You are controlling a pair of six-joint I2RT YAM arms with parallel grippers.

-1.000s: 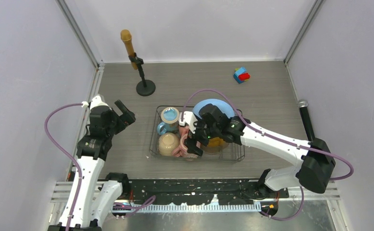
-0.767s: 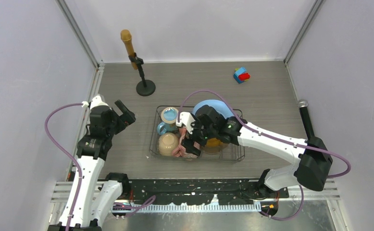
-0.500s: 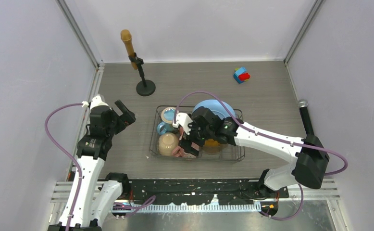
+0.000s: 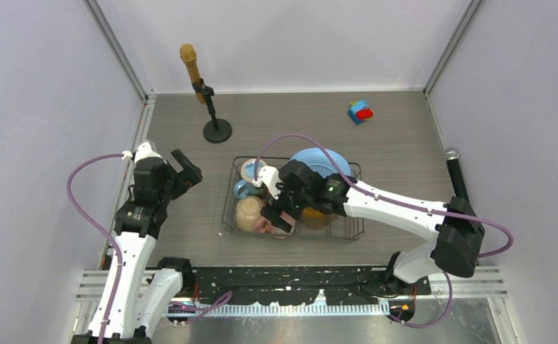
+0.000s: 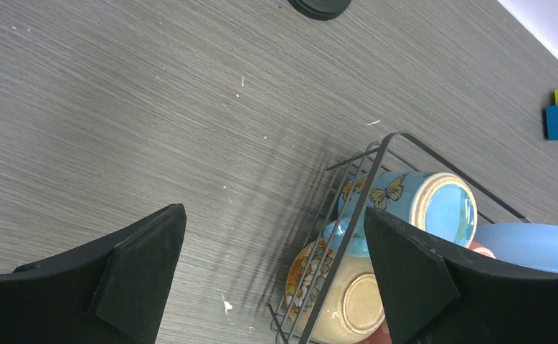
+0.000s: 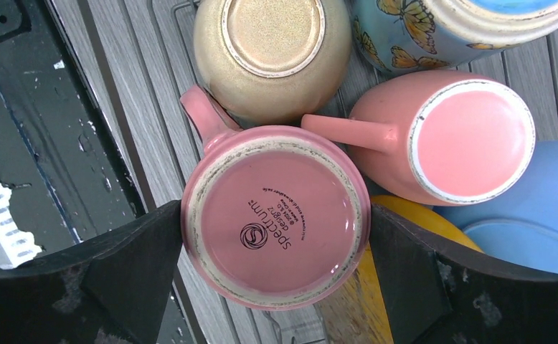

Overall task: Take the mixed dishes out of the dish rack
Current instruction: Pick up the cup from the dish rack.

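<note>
The right gripper (image 6: 276, 244) hangs over the near middle of the rack (image 4: 333, 238), its fingers (image 6: 129, 276) spread as wide as they go, one on each side of an upturned pink mug (image 6: 276, 222). The mug's base faces the wrist camera and its handle points toward the bowl (image 6: 269, 50). Each finger's inner edge lines up with the mug's wall, but from this angle it is hard to say whether they touch it or stand just clear; nothing is lifted. Beside that mug a second pink mug (image 6: 448, 136) stands upturned, its handle reaching toward the first. The bowl sits upside down in the rack's left part, with the blue mug (image 6: 419, 36) beyond it. A blue plate (image 6: 527, 208) and a yellow plate (image 6: 376, 294) stand to the right of the mugs. All the dishes are in the rack. The left gripper (image 4: 183, 168) is held above bare table (image 5: 154, 107), apart from the rack's left side, its fingers (image 5: 129, 276) also fully spread and holding nothing.
</note>
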